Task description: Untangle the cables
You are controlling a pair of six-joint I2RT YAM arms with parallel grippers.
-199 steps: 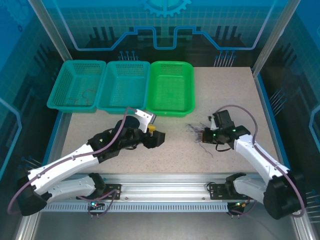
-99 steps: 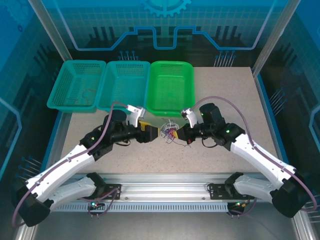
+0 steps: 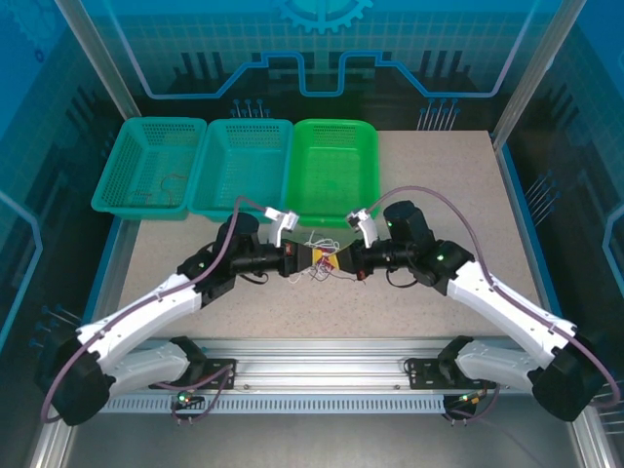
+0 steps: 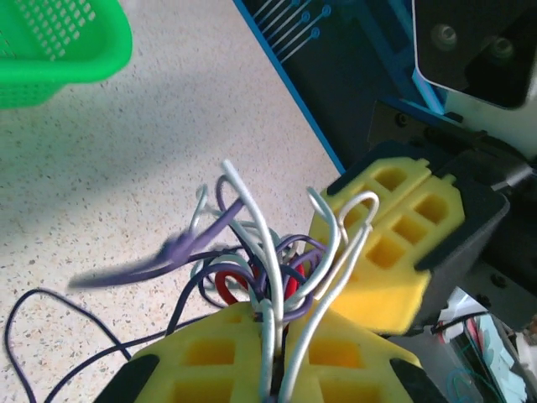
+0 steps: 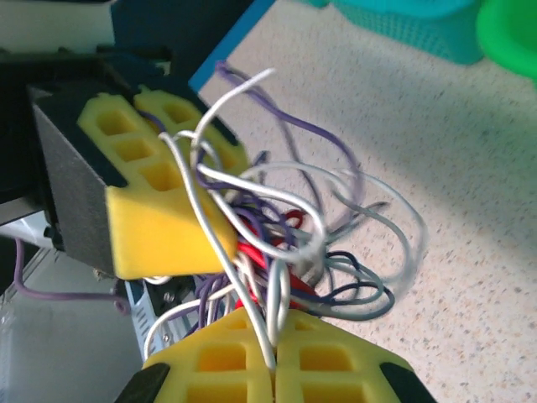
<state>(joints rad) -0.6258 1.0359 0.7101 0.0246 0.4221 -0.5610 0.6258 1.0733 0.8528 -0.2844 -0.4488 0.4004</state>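
The speckled worktop (image 3: 439, 195) carries three mesh baskets in a row along the left part of its far edge: a left teal basket (image 3: 161, 121), a middle teal basket (image 3: 258, 123) and, rightmost, a bright green basket (image 3: 375, 175). You see the left arm (image 3: 146, 312) and the right arm (image 3: 497, 302) reach inward from the near edge and meet over the middle of the worktop, just on the near side of the green basket. The left gripper (image 3: 304, 259) has its yellow pads (image 4: 210, 361) pressed together on white strands of the cables (image 3: 320, 265). The right gripper (image 3: 337, 259), facing it closely, likewise pinches white strands between closed pads. The cables form one knotted bundle of white, purple, red and dark loops between both grippers.
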